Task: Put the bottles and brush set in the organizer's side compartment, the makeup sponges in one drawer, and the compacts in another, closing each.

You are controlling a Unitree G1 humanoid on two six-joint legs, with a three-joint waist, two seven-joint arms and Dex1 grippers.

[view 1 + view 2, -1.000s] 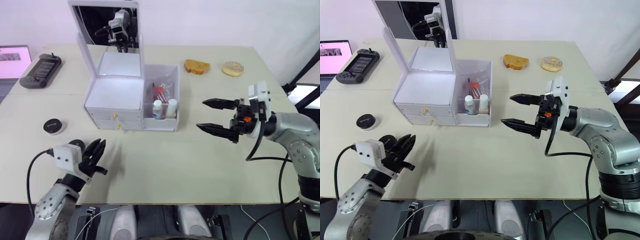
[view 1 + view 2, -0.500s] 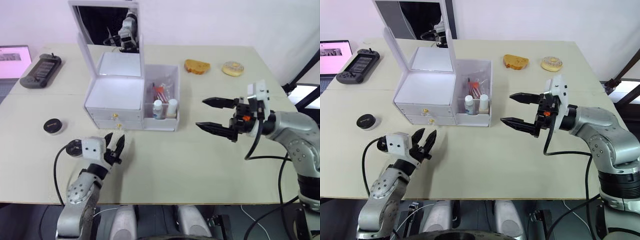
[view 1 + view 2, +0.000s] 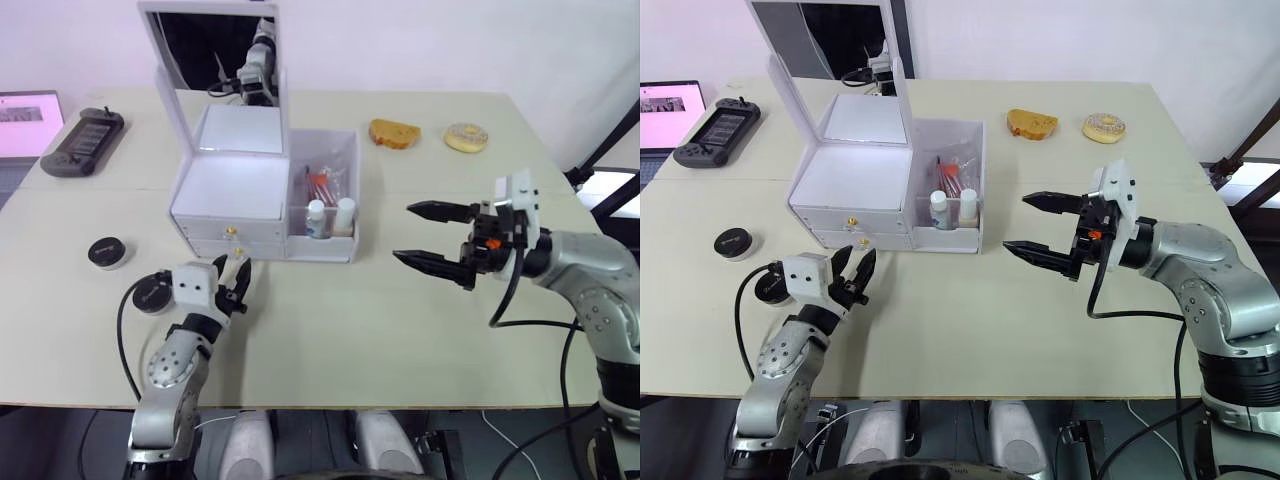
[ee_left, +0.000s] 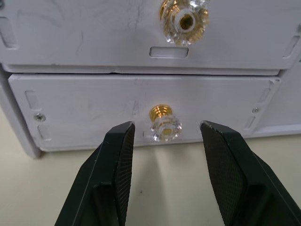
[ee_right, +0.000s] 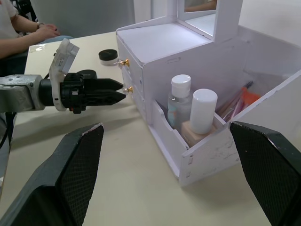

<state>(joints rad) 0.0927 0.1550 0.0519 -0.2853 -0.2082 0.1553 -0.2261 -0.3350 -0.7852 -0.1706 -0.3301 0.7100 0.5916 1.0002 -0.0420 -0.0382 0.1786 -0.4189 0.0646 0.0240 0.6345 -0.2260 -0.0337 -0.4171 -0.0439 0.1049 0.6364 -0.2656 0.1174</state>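
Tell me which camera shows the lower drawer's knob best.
The left wrist view: the lower drawer's knob sits close up between the open left end effector fingers, untouched. The eye views show it tiny; the right wrist view shows it small, by the fingertips.

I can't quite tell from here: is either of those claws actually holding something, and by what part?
Nothing is held. The left gripper is open around the lower drawer's knob, not touching it. The right gripper is open over the table.
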